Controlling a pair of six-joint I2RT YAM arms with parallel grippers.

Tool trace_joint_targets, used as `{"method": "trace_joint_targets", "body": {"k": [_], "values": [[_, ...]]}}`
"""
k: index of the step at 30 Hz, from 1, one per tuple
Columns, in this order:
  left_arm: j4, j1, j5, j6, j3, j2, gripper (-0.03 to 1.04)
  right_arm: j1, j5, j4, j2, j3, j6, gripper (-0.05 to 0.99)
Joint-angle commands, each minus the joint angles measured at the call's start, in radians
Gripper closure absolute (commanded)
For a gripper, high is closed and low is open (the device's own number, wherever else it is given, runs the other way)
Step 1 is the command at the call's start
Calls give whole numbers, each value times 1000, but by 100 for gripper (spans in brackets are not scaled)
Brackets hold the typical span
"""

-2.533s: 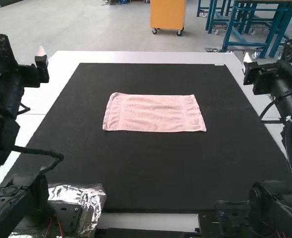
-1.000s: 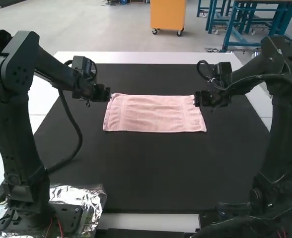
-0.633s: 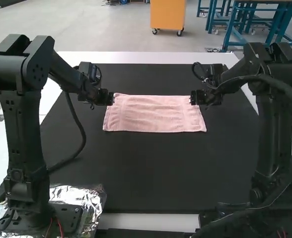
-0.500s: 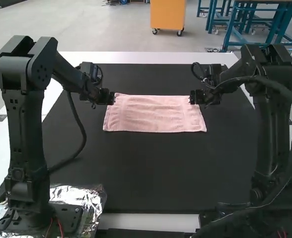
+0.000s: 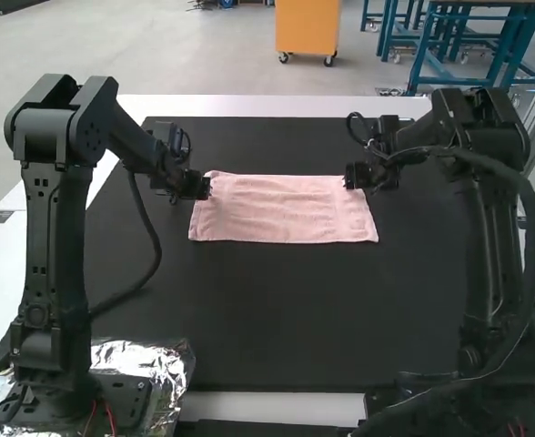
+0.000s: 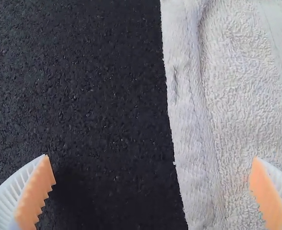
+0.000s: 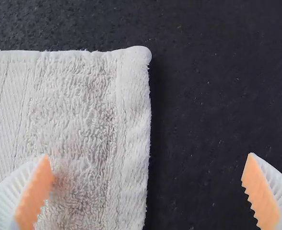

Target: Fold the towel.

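Observation:
My left gripper (image 5: 203,188) is at the left edge of the pink towel (image 5: 281,209) near its far corner, and my right gripper (image 5: 350,178) is at the far right corner. The towel lies spread flat as a rectangle on the black mat. In the left wrist view, the left gripper (image 6: 153,189) is open, its fingers on either side of the edge of the towel (image 6: 246,100). The right wrist view has the right gripper (image 7: 146,187) open too, one finger over the towel (image 7: 83,124) and the other over the mat.
A black mat (image 5: 277,319) covers most of the white table (image 5: 277,106). Crinkled silver foil (image 5: 172,369) lies by the left arm's base at the near edge.
Both arms have swung in from the sides to the towel's two ends. Over the last half second the grippers have shifted only slightly. The towel has not moved.

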Motion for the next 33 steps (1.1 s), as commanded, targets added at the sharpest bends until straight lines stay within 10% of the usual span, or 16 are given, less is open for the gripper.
{"method": "trace_joint_targets", "body": {"k": [1, 10, 12, 13, 14, 30, 31, 33], "values": [[-4, 9, 0, 8, 29, -3, 6, 9, 5, -22, 15, 24, -12, 3], [-8, 5, -10, 7, 29, 8, 8, 8, -87, -80, 19, 23, -10, 9], [-13, 5, -10, 7, 26, 9, 36, 3, -127, -112, 16, 24, -10, 60], [-8, 6, -6, 5, 23, 11, 67, 0, -130, -114, 15, 21, -12, 92], [1, 8, -6, 5, 17, 9, 98, -3, -135, -115, 13, 21, -13, 95], [93, 2, 95, -7, -3, -86, 98, 5, -178, -140, -76, 82, -10, 96], [95, 0, 94, -7, -2, -86, 91, 5, -179, -141, -76, 79, -10, 96], [85, -6, 94, -6, -2, -84, 36, 5, -181, -140, -76, 70, -10, 96]]}}
